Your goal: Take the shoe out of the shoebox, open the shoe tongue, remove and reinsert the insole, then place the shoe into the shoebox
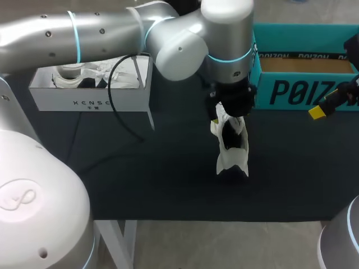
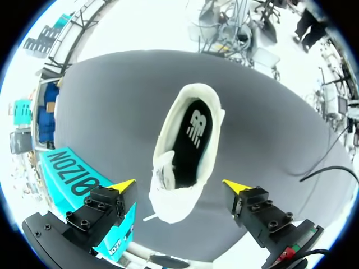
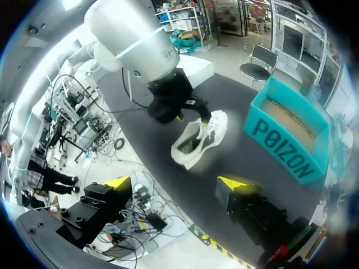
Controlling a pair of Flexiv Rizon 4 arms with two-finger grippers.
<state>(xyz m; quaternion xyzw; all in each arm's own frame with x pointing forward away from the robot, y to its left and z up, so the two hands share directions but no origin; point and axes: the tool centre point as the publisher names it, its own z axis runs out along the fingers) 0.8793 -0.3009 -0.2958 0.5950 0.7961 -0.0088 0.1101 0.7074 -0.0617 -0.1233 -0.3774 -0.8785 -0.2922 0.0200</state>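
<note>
A white shoe [image 1: 231,143] lies on the dark table, its opening facing up and its black insole [image 2: 190,140] in place. My left gripper [image 1: 229,112] hangs straight over it. In the left wrist view the left gripper [image 2: 179,186] is open, with a yellow fingertip on either side of the shoe [image 2: 185,157] and neither touching it. The teal shoebox [image 1: 303,89] stands open at the back right, just beside the left gripper. My right gripper [image 1: 322,109] is in front of that box at the far right, open and holding nothing. From the right wrist view, the shoe [image 3: 199,137] and shoebox [image 3: 286,140] lie ahead of the right gripper [image 3: 174,182].
A white box [image 1: 90,102] at the back left holds another white shoe [image 1: 84,75]. A black cable [image 1: 120,120] from the left arm loops over the table beside it. The table's front edge [image 1: 224,220] runs close below the shoe.
</note>
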